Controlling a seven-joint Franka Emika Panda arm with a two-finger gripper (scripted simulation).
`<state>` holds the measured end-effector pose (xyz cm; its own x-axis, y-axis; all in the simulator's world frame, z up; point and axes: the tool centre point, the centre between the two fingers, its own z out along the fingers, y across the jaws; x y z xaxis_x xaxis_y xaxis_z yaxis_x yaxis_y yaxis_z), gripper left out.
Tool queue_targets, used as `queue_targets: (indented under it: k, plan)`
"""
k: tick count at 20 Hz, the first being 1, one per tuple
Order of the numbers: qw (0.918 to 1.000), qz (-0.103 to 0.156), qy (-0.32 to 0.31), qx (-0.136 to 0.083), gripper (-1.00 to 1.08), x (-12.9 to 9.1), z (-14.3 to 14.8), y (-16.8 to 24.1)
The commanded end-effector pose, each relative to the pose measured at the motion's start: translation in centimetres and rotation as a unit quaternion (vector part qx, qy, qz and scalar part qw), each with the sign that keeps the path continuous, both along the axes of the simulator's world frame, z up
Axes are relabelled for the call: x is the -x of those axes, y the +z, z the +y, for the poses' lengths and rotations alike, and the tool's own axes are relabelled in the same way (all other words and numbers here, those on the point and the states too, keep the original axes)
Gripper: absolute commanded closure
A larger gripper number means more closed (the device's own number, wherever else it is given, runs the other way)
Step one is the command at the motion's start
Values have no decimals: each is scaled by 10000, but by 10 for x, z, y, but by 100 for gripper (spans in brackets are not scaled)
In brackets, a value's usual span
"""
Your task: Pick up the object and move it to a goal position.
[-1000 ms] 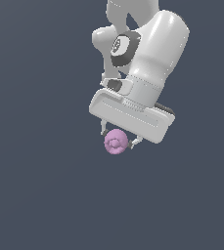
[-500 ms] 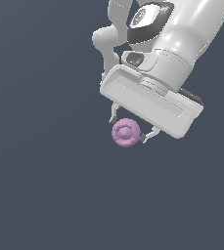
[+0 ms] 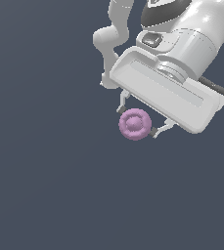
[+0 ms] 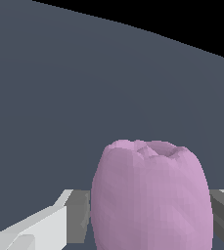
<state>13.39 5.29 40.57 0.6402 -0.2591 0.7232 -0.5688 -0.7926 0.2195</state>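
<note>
In the exterior view I see the claw (image 3: 138, 117) clenched on the object (image 3: 134, 124), just right of the frame's centre, its ringed end facing the camera below the white arm (image 3: 182, 58) at upper right. My wrist view shows instead the object's (image 4: 151, 195) smooth barrel side, with a grey pad (image 4: 78, 215) pressed against each flank.

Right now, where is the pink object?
The pink object sits just right of centre in the exterior view, clamped between the fingers of the hand, below the white wrist housing.
</note>
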Motion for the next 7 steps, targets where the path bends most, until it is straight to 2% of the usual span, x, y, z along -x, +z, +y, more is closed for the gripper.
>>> queue_targets:
  k: [1, 7]
  plan:
    - [10000, -32, -43, 20, 108, -1, 1, 3]
    - [10000, -1, -18, 10, 108, -1, 0, 1]
